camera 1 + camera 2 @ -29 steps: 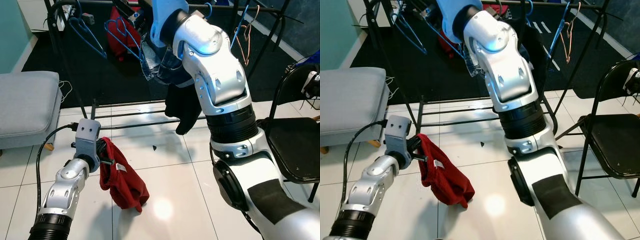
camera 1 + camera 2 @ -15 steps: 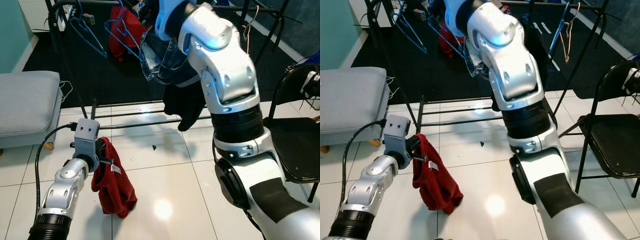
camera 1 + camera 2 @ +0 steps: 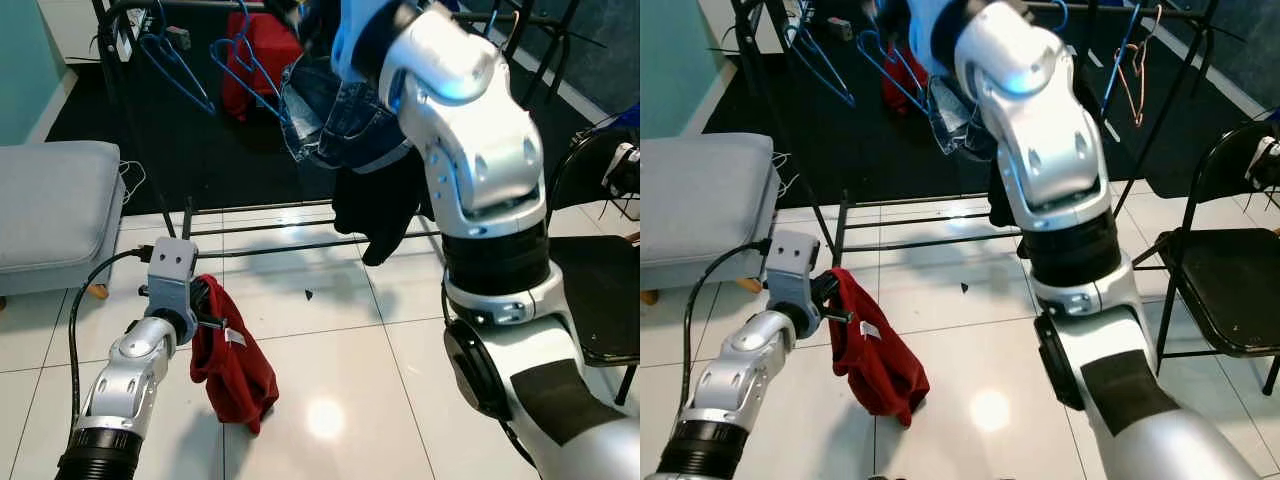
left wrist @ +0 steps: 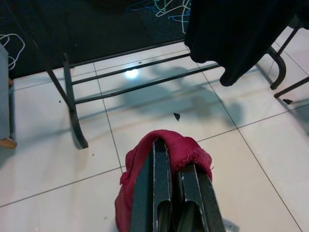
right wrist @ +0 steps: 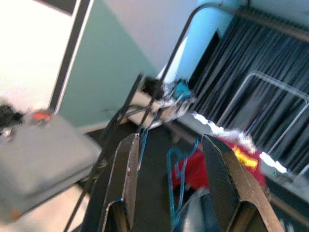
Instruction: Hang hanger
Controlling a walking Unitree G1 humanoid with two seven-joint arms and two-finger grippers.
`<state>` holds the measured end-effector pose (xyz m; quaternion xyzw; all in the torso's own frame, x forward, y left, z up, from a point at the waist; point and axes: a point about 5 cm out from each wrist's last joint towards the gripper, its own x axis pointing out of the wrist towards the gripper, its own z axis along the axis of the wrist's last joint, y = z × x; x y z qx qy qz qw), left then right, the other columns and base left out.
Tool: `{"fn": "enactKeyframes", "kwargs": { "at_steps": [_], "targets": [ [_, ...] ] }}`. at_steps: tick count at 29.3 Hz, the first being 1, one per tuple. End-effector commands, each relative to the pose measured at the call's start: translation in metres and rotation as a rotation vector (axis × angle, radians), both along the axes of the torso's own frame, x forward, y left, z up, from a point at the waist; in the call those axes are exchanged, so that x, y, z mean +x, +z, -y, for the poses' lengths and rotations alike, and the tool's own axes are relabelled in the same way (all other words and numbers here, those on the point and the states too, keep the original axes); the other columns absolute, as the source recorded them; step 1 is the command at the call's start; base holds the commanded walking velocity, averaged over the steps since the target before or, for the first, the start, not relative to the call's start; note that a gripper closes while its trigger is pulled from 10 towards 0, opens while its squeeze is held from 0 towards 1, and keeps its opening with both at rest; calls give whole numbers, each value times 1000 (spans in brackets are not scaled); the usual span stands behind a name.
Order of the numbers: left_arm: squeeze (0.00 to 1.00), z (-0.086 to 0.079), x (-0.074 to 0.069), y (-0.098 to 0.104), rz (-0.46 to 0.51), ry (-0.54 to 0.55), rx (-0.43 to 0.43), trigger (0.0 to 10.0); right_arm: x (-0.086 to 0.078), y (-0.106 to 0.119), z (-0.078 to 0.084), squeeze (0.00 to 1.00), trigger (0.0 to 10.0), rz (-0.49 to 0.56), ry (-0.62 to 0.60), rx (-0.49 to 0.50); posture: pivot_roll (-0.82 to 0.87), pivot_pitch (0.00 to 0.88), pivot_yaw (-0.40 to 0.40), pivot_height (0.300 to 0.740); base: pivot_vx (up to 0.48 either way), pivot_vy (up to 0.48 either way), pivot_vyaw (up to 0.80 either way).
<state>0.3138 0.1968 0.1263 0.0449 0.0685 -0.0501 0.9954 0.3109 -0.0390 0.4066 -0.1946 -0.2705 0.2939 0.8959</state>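
A clothes rack (image 3: 300, 215) stands ahead with hangers (image 3: 175, 65) on its rail at the left and garments (image 3: 345, 130) hung toward the middle, a padded seat (image 3: 55, 210) at its left and a chair (image 3: 595, 270) at its right.

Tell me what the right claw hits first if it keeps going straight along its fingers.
Probably the blue hangers on the rack, seen between the open right claw fingers. The view is blurred, so depth is unclear.
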Motion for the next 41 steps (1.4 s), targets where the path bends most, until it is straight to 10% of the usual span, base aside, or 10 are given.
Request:
{"fn": "enactKeyframes", "kwargs": {
  "at_steps": [1,7,8,9,21,24,29,41],
  "targets": [
    [0,-13,-11,-7,-17,37,9,10000,16,-41,1,0,10000,-128,-43,-5,9,161,-4,740,0,0,0],
    [0,-16,-18,-16,-28,53,-13,10000,36,-95,11,0,10000,-262,-104,56,9,136,-3,740,0,0,0],
    [0,-16,-22,-25,-34,94,-75,10000,37,-162,34,0,10000,-394,-179,105,0,112,-9,740,0,0,0],
    [0,-16,-22,-25,-34,94,-75,10000,37,-162,34,0,10000,-394,-179,105,0,112,-9,740,0,0,0],
    [0,15,-26,-53,-117,40,-143,10000,-2,-329,111,0,10000,-765,-567,134,-2,27,-10,740,0,0,0],
    [0,15,-26,-53,-117,40,-143,10000,-2,-329,111,0,10000,-765,-567,134,-2,27,-10,740,0,0,0],
    [0,26,-20,-46,-58,55,-151,10000,-13,-351,123,0,10000,-867,-677,454,-8,24,-17,740,0,0,0],
    [0,33,-26,-64,-122,108,-137,10000,-9,-364,95,0,10000,-911,-528,368,-5,0,-45,740,0,0,0]
  ]
}}
